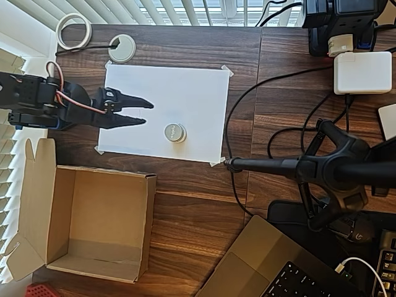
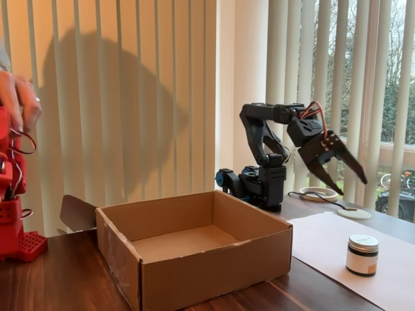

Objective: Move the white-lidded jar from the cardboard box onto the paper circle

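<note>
We see a robot arm (image 2: 272, 139) that is black all over. It is made of chunky blocks joined one after another, like big toy bricks. At the bottom we see a boxy black base (image 2: 259, 184) with a small round blue part on its side. Thin wires run along the top part of the arm. We can see red and pale orange ones, and they loop up in a little curl near the wrist. At the end sits the gripper (image 1: 137, 112), also black. It has two long fingers (image 1: 139, 103) that get thin and pointy at the tips, a bit like a bird's beak.
</note>
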You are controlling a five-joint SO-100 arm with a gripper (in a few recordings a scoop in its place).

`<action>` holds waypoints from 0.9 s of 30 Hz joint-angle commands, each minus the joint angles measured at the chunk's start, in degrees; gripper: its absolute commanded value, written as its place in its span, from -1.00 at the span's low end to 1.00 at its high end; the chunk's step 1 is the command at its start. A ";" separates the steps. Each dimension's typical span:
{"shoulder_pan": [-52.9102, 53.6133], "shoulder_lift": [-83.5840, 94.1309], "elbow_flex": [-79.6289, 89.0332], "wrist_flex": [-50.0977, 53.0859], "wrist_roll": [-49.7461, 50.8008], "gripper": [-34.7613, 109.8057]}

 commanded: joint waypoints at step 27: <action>-2.46 50.01 29.62 20.48 26.98 -0.52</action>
